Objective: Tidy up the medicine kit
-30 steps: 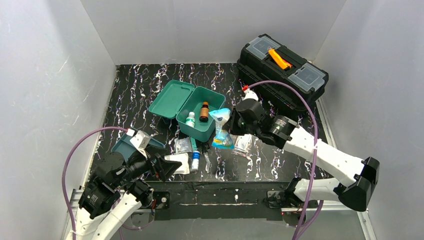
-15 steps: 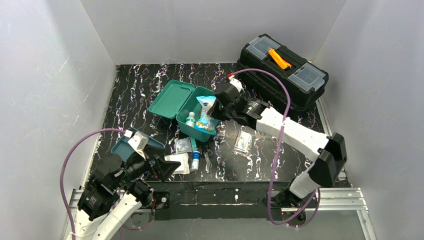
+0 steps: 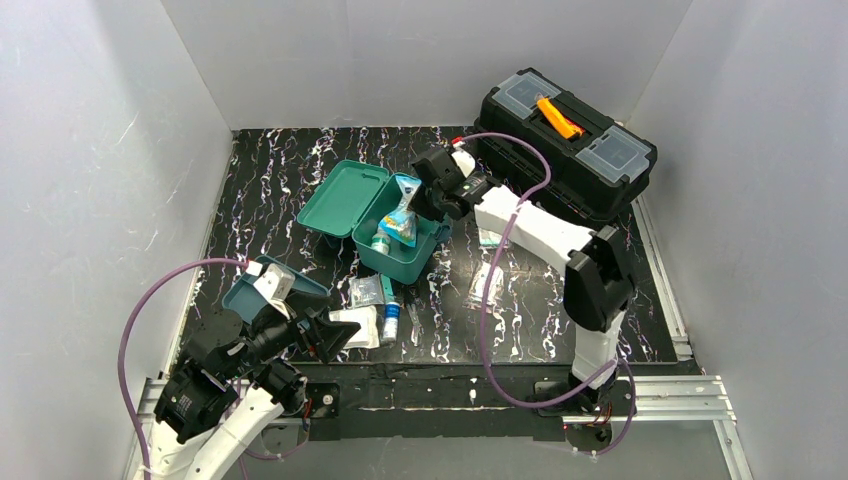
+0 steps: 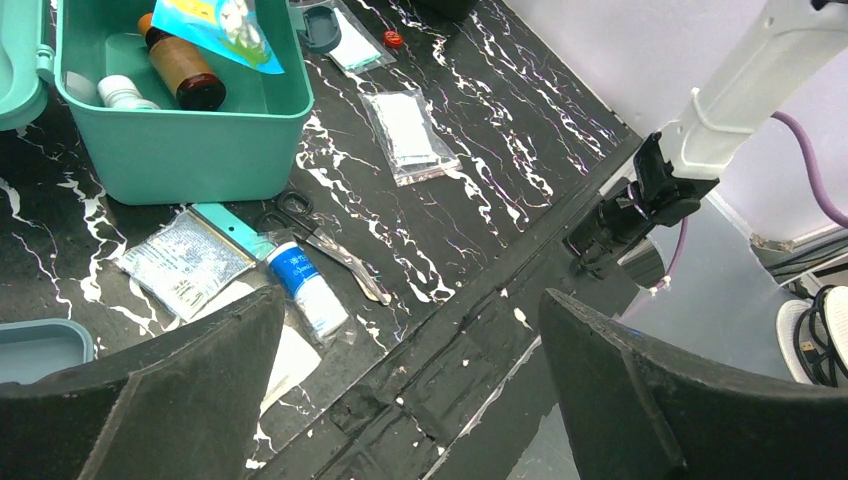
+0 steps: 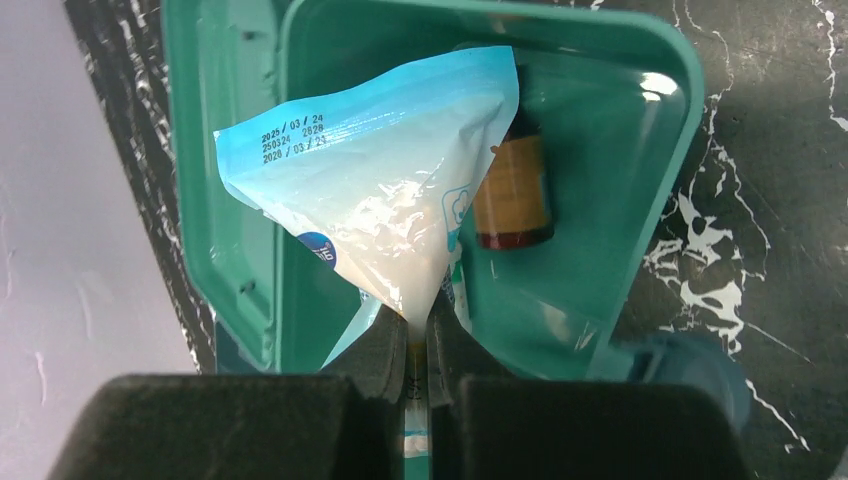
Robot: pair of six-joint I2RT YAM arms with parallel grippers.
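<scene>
Top and wrist views of the medicine kit [image 3: 396,262] partway through packing. The teal box sits open at the centre of the top view, its lid thrown back toward the upper left. The right gripper [image 5: 415,325] is clenched on the middle of a blue-and-white plastic pouch [image 5: 370,190] and holds it over the open base; we cannot tell whether the pouch touches the floor of the box. Inside lie a brown bottle [image 5: 512,195] and a small white bottle [image 4: 120,92]. The left gripper [image 4: 410,305] hangs at the lower left of the top view, jaws spread wide with nothing between them. Outside the box, just below its front wall, we see a foil packet [image 4: 185,262], a blue-labelled bottle [image 4: 305,290] and a pair of scissors [image 4: 320,238]. A clear gauze packet [image 4: 408,135] lies to the right of the box, and the darker teal inner tray [image 3: 240,297] rests apart at the lower left. We judge the task under halfway done: two bottles are stowed and the pouch awaits release, while the loose items, the tray and the lid remain. A black toolbox [image 3: 565,140] stands at the upper right.
</scene>
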